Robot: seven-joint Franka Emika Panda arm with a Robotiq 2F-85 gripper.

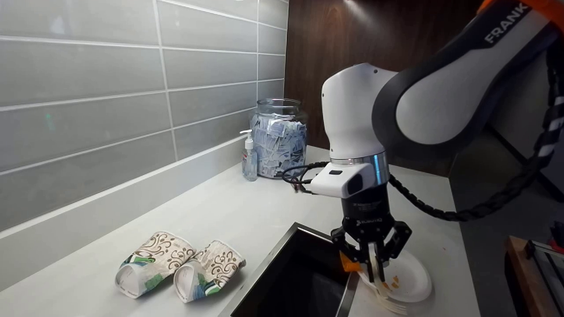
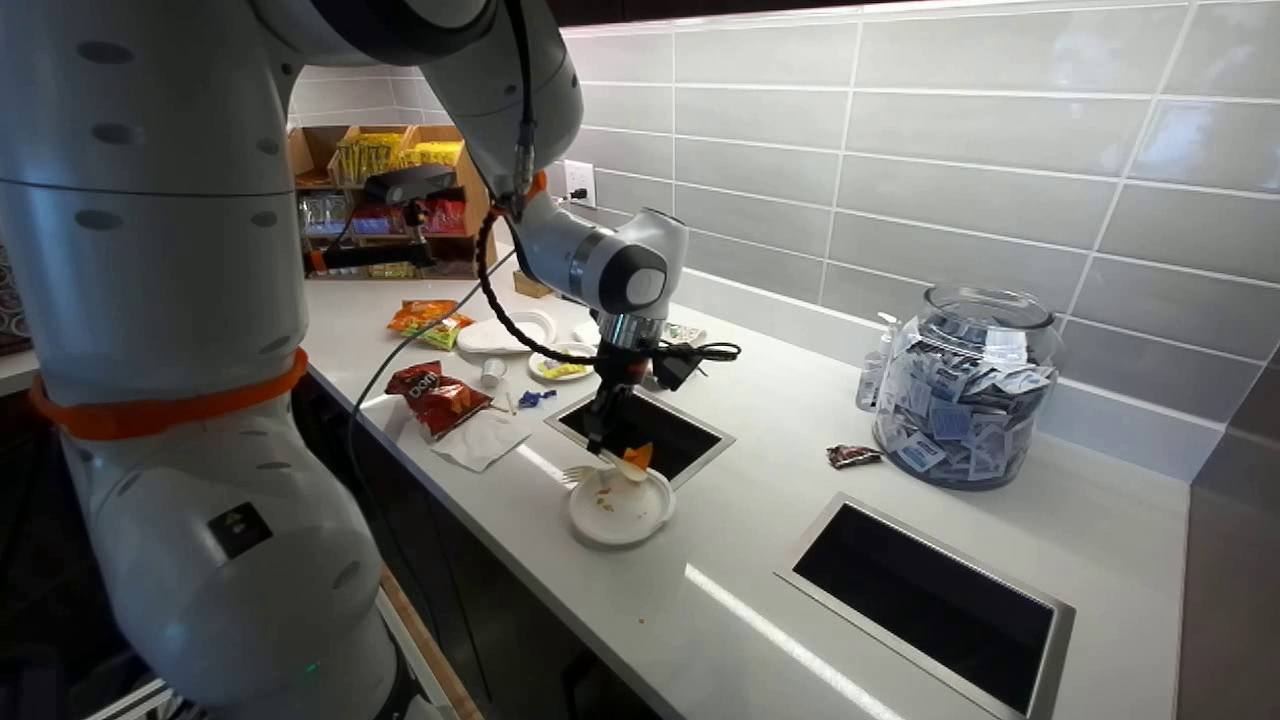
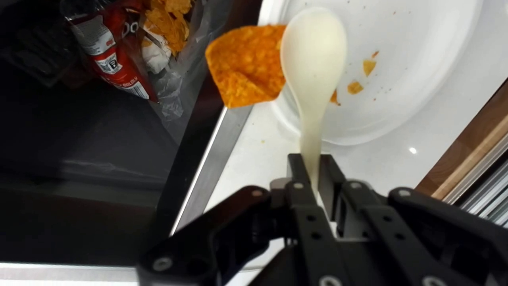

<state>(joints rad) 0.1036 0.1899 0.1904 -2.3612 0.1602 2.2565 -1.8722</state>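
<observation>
Pinching the spoon by its handle, the gripper has the scoop end over the plate's edge, overlapping an orange chip in the wrist view, so a sideways swing could dislodge the chip or skid the plate across the metal rim.

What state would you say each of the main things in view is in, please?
Tool: shut on the spoon
Spoon: held by its handle
Fork: unclear whether also held
Chip: in one piece, partly hidden
Plate: face up, with crumbs
Bin: open, red bag inside
Cups: on their sides
Bottle: upright
Jar: upright, filled with packets
</observation>
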